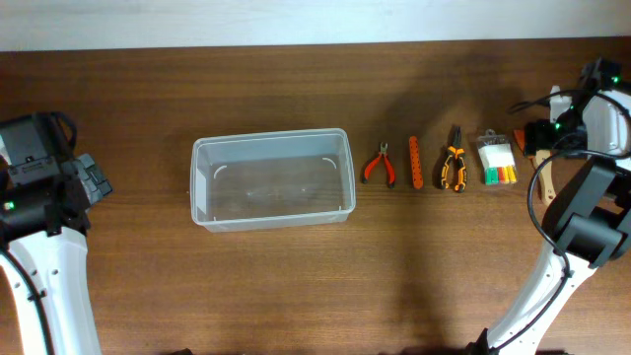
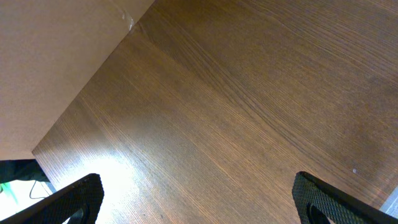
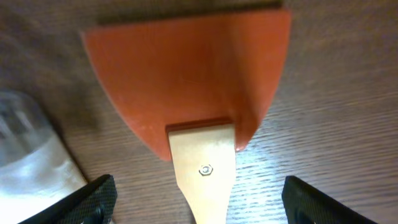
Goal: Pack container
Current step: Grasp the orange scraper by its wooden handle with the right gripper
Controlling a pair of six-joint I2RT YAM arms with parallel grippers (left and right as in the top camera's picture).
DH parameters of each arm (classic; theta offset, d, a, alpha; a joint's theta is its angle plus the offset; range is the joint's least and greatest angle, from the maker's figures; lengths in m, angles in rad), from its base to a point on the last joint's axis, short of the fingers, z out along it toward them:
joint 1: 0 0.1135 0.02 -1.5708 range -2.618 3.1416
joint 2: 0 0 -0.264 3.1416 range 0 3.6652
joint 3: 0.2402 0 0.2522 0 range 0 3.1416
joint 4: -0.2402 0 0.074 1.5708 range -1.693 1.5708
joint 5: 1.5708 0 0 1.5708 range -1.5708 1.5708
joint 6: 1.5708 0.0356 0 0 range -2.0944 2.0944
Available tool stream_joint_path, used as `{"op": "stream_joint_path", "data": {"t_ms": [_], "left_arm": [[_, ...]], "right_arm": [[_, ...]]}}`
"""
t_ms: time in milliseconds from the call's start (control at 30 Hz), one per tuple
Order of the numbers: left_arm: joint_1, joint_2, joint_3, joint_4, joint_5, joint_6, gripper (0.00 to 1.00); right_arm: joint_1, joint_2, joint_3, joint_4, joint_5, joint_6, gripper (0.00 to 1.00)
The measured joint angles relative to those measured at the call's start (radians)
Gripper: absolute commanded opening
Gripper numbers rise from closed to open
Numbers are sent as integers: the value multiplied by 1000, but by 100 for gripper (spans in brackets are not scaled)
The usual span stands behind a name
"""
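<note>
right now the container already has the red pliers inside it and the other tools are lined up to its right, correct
Not quite. The container is empty. The red pliers lie outside it, first in the line of tools to its right. The overhead view shows this.

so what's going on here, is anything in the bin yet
Nothing is packed yet: the clear container sits empty in the middle of the table. The right gripper hangs open over a scraper with a red blade and wooden handle, at the right end of a row of tools: red pliers, an orange strip, orange-and-black pliers and a small clear box. The left gripper is open over bare wood, holding nothing.
</note>
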Motion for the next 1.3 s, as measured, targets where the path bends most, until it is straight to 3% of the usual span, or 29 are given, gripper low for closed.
{"op": "stream_joint_path", "data": {"t_ms": [200,533,733,1067,1300], "left_arm": [[0,0,0,0,0,0,99],[0,0,0,0,0,0,99],[0,0,0,0,0,0,99],[0,0,0,0,0,0,99],[0,0,0,0,0,0,99]], "right_arm": [[-8,3,-98,55,6,4,78],[-11,-3,-116,98,0,13,68],[-11,-3,-119,115,-6,17,55],[-11,-3,-121,123,-23,23,54],[-11,-3,-122,126,-35,28,43]]}}
